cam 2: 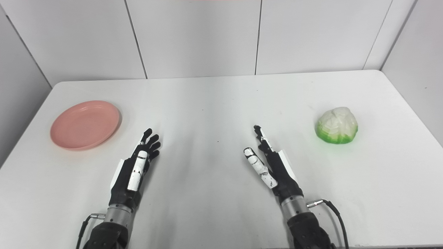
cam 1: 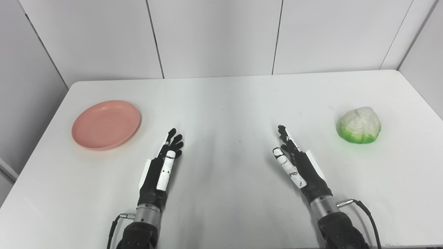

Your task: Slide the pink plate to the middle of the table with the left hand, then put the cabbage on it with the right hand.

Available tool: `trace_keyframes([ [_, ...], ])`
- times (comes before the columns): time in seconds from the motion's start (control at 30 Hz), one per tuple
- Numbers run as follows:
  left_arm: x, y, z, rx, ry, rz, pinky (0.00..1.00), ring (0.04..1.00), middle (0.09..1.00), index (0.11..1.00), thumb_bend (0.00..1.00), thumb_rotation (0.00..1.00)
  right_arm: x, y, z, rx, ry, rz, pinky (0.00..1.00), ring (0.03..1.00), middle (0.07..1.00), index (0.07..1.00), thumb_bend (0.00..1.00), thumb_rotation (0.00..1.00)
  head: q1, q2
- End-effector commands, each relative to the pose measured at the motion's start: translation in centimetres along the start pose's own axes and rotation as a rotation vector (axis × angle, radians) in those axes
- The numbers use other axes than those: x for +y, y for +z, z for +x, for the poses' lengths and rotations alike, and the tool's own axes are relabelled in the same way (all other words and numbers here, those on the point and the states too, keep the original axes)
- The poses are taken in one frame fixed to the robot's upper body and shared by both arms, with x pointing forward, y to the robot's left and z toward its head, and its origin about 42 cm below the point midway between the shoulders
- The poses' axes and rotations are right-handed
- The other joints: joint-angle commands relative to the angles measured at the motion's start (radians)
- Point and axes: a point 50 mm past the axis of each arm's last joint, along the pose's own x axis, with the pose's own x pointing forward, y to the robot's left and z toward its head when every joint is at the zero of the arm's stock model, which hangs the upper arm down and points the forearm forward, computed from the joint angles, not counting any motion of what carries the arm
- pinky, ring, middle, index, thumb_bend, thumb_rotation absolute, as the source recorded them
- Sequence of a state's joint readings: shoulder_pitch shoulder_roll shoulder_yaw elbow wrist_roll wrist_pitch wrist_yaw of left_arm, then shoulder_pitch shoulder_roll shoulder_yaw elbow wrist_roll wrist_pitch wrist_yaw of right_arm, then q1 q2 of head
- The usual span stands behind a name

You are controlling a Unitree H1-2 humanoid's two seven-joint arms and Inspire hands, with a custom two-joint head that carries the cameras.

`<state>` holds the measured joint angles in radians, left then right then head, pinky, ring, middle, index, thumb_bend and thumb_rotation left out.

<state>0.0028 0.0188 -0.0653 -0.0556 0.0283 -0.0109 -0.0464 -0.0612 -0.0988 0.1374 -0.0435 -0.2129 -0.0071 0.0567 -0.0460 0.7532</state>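
Note:
A round pink plate (cam 1: 106,124) lies empty on the left side of the white table (cam 1: 221,100). A pale green and white cabbage (cam 1: 359,125) sits on the right side. My left hand (cam 1: 162,166) rests open near the front, to the right of and below the plate, holding nothing. My right hand (cam 1: 296,162) is open with fingers stretched forward, to the left of the cabbage and apart from it. Both show the same way in the right eye view: plate (cam 2: 84,124), cabbage (cam 2: 336,125).
White wall panels stand behind the table's far edge. The table's left and right edges are close to the plate and the cabbage. A cable (cam 1: 363,209) runs from my right wrist.

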Motion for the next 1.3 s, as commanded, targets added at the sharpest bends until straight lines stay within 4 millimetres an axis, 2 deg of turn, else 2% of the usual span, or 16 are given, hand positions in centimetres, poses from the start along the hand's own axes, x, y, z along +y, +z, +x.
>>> trace_keyframes([
  [0.0,0.2,-0.4,0.2,0.015,0.002,0.014,0.92,0.929,0.944,0.946,0.37,1.0,-0.1,0.6,0.2,-0.047,0.0,0.002,0.95,0.975,0.984,0.981,0.38,1.0,0.001,0.002],
  [0.73,0.1,-0.5,0.2,0.017,0.0,0.017,0.92,0.929,0.945,0.946,0.38,1.0,-0.1,0.5,0.2,-0.051,0.002,-0.008,0.94,0.972,0.983,0.981,0.38,1.0,0.009,-0.004],
  [0.87,-0.2,-0.4,0.4,0.011,-0.002,0.018,0.92,0.929,0.946,0.945,0.38,1.0,-0.4,0.2,0.2,-0.054,0.005,-0.01,0.94,0.971,0.985,0.983,0.37,1.0,0.077,-0.014],
  [1.0,-1.5,-1.2,0.7,0.02,-0.001,0.03,0.92,0.93,0.946,0.942,0.38,1.0,-1.4,-0.2,-0.1,-0.053,0.004,0.014,0.94,0.971,0.987,0.985,0.37,1.0,0.23,-0.059],
  [1.13,-2.6,-2.4,1.0,0.039,0.002,0.033,0.93,0.942,0.952,0.942,0.37,1.0,-2.2,-0.8,-0.3,-0.053,0.006,0.05,0.94,0.977,0.991,0.989,0.39,1.0,0.31,-0.098],
  [1.17,-2.8,-2.6,1.1,0.041,0.002,0.034,0.94,0.944,0.953,0.942,0.38,1.0,-2.3,-0.9,-0.4,-0.055,0.006,0.056,0.95,0.981,0.994,0.992,0.39,1.0,0.31,-0.098],
  [1.2,-3.0,-2.8,1.2,0.043,0.004,0.033,0.94,0.946,0.953,0.943,0.38,1.0,-2.5,-1.1,-0.4,-0.06,0.012,0.063,0.95,0.984,0.996,0.993,0.39,1.0,0.346,-0.116],
  [1.23,-3.2,-2.9,1.2,0.045,0.005,0.033,0.94,0.948,0.954,0.943,0.4,1.0,-2.6,-1.2,-0.4,-0.063,0.016,0.067,0.96,0.992,0.998,0.997,0.39,1.0,0.346,-0.116],
  [1.27,-3.5,-3.2,1.3,0.045,0.009,0.036,0.94,0.947,0.951,0.94,0.41,1.0,-2.8,-1.3,-0.4,-0.067,0.019,0.068,0.97,0.998,1.0,0.999,0.38,1.0,0.386,-0.132],
])
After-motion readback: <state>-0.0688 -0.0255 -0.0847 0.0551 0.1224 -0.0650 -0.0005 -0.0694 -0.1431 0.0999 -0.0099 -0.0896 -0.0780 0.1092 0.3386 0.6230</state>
